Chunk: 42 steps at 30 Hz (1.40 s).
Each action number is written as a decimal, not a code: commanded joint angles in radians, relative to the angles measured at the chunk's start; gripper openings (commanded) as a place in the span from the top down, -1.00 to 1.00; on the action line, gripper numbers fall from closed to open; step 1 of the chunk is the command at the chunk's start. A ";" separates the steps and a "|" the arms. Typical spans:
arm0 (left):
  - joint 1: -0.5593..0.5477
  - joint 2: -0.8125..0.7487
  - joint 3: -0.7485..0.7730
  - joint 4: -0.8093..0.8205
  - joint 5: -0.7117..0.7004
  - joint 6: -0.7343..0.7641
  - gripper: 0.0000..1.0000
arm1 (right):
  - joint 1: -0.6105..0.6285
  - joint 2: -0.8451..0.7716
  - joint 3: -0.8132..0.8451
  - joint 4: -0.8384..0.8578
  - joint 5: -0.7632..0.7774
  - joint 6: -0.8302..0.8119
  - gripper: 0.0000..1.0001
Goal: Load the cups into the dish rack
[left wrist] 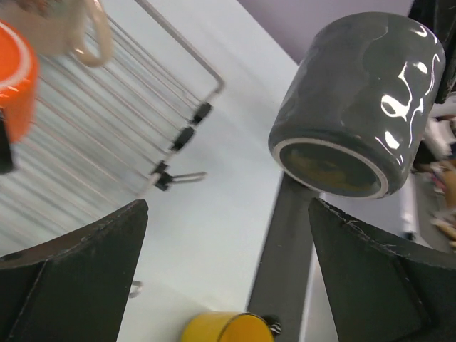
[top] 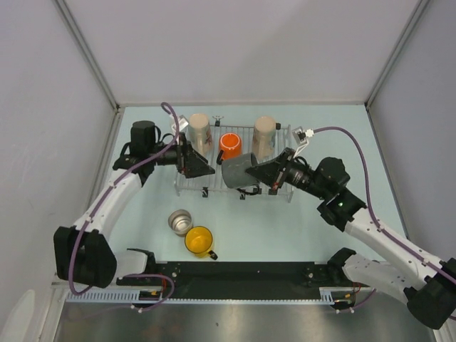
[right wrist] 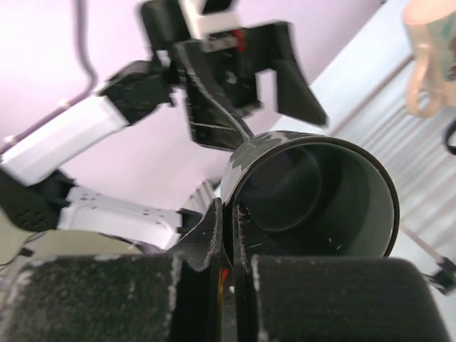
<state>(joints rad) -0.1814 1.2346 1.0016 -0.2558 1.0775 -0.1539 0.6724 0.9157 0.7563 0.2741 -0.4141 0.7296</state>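
Note:
My right gripper (top: 262, 172) is shut on the rim of the dark grey mug (top: 239, 171), which lies on its side above the front of the dish rack (top: 214, 183). In the right wrist view the gripper (right wrist: 229, 231) pinches the mug's wall (right wrist: 313, 192). My left gripper (top: 202, 165) is open and empty at the rack's left, facing the grey mug (left wrist: 356, 107). Two beige mugs (top: 199, 132) (top: 264, 135) and the orange-red cup (top: 229, 145) stand in the rack. The steel cup (top: 180, 221) and the yellow cup (top: 199, 241) sit on the table in front.
Grey walls close in the table on the left, back and right. A black rail (top: 235, 271) runs along the near edge between the arm bases. The yellow cup (left wrist: 228, 328) shows below my left gripper (left wrist: 228, 274).

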 commanded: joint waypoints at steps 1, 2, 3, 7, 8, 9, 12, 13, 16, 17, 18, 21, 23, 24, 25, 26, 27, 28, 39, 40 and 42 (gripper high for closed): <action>-0.021 -0.014 0.031 0.067 0.262 -0.090 -1.00 | -0.007 0.023 0.012 0.347 -0.095 0.155 1.00; -0.035 -0.023 0.014 0.085 0.265 -0.091 -1.00 | -0.008 0.046 0.014 0.359 -0.098 0.163 1.00; -0.039 -0.029 0.008 0.089 0.271 -0.092 -1.00 | -0.010 0.055 0.018 0.370 -0.103 0.169 1.00; -0.053 -0.059 -0.014 0.104 0.396 -0.093 -1.00 | -0.010 0.097 0.021 0.448 -0.115 0.203 1.00; -0.061 -0.066 -0.020 0.104 0.426 -0.088 -1.00 | -0.014 0.100 0.020 0.456 -0.118 0.211 1.00; -0.066 -0.076 -0.026 0.105 0.446 -0.081 -1.00 | -0.016 0.104 0.018 0.461 -0.120 0.214 1.00; -0.090 -0.115 -0.049 0.105 0.487 -0.050 -1.00 | -0.019 0.112 0.014 0.487 -0.124 0.226 1.00; -0.101 -0.119 -0.054 0.105 0.490 -0.050 -1.00 | -0.019 0.115 0.011 0.505 -0.127 0.231 1.00; -0.145 -0.109 -0.055 0.101 0.478 -0.052 -1.00 | -0.017 0.130 0.005 0.545 -0.129 0.254 1.00; -0.153 -0.098 -0.051 0.098 0.464 -0.052 -1.00 | -0.019 0.133 -0.005 0.559 -0.132 0.261 1.00; -0.159 -0.090 -0.049 0.098 0.460 -0.050 -1.00 | -0.019 0.144 -0.008 0.582 -0.134 0.274 1.00; -0.170 -0.083 -0.041 0.093 0.435 -0.044 -0.99 | -0.020 0.160 -0.029 0.620 -0.130 0.290 1.00; -0.170 -0.083 -0.037 0.093 0.418 -0.038 -1.00 | -0.020 0.167 -0.040 0.637 -0.135 0.300 1.00; -0.168 -0.080 -0.037 0.090 0.406 -0.033 -1.00 | -0.020 0.169 -0.041 0.643 -0.137 0.301 1.00; -0.167 -0.078 -0.032 0.075 0.398 -0.021 -0.99 | -0.022 0.169 -0.041 0.640 -0.140 0.300 1.00; -0.164 -0.078 -0.031 0.064 0.389 0.000 -1.00 | -0.023 0.166 -0.041 0.639 -0.141 0.301 1.00; -0.159 -0.069 -0.031 0.061 0.380 0.004 -1.00 | -0.027 0.163 -0.044 0.636 -0.141 0.303 1.00; -0.147 -0.064 -0.029 0.061 0.375 0.005 -1.00 | -0.030 0.152 -0.046 0.634 -0.141 0.301 1.00; -0.093 -0.014 0.006 0.101 0.331 -0.035 -1.00 | -0.036 0.121 -0.086 0.628 -0.140 0.300 1.00; -0.093 -0.017 0.003 0.104 0.335 -0.042 -0.99 | -0.036 0.121 -0.092 0.629 -0.138 0.298 1.00; -0.093 -0.023 0.000 0.127 0.334 -0.061 -1.00 | -0.037 0.132 -0.097 0.646 -0.138 0.303 1.00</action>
<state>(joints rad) -0.2798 1.2263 0.9615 -0.1970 1.4075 -0.1997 0.6392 1.0798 0.6498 0.7898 -0.5575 1.0176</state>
